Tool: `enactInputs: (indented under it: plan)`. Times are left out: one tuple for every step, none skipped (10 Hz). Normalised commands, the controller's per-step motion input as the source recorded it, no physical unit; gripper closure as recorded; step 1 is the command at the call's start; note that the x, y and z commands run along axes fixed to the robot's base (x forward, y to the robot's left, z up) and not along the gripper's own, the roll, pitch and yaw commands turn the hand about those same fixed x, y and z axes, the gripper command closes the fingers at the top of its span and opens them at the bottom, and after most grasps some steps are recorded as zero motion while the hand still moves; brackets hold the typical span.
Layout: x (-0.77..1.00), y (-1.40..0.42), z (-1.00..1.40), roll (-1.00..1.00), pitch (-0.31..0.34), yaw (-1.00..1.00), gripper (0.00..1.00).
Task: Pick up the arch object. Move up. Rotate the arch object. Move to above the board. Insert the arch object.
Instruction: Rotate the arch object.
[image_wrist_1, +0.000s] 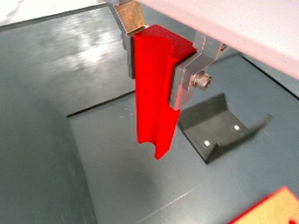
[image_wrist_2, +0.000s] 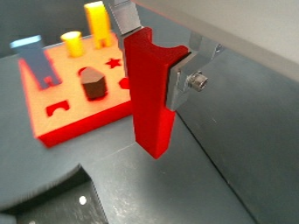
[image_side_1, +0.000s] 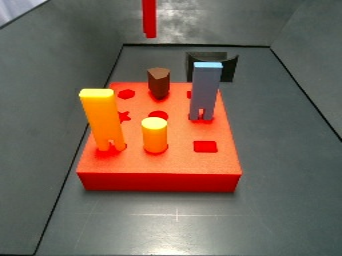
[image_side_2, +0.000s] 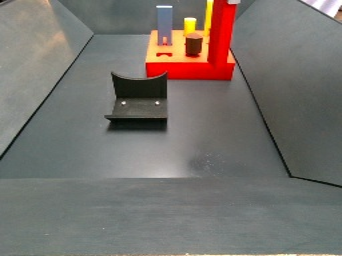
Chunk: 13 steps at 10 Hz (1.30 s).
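The arch object (image_wrist_1: 153, 92) is gripped between the silver fingers (image_wrist_1: 191, 80) of the end effector (image_wrist_1: 162, 54) and is held upright, hanging clear above the dark floor (image_wrist_1: 70, 166); the same grip is seen in both wrist views (image_wrist_2: 153, 92). In a side view the arch object (image_side_1: 148, 17) is seen raised well above and beyond the board (image_side_1: 174, 155). Below and beside the end effector, the fixture (image_wrist_1: 216, 131) stands on the floor. On the board (image_wrist_2: 73, 109) an orange block (image_side_1: 100, 118), a yellow cylinder (image_side_1: 155, 134), a dark brown block (image_side_1: 159, 82) and a blue-grey block (image_side_1: 205, 90) are seated.
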Motion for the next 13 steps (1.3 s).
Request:
enactInputs:
  plan:
    - [0.03,-0.01,-0.01,-0.02,0.007,-1.0,1.0]
    - [0.03,0.0,-0.01,-0.02,0.008,-1.0,1.0]
    - [0.03,0.0,-0.01,-0.02,0.009,-1.0,1.0]
    - [0.03,0.0,-0.01,-0.02,0.009,-1.0,1.0]
    - [0.03,0.01,-0.01,-0.03,0.01,-1.0,1.0]
    - [0.03,0.01,-0.01,-0.03,0.011,-1.0,1.0]
    - [0.03,0.01,-0.01,-0.03,0.012,-1.0,1.0]
    - [0.03,0.01,-0.01,-0.03,0.014,-1.0,1.0]
    - [0.03,0.01,-0.01,-0.04,0.015,-1.0,1.0]
    - [0.03,0.01,-0.01,-0.04,0.017,-1.0,1.0]
    - [0.03,0.01,-0.01,-0.05,0.019,-1.0,1.0]
    - [0.03,0.01,-0.01,-0.05,0.022,-1.0,1.0]
    - [0.03,0.01,-0.01,-0.06,0.025,-1.0,1.0]
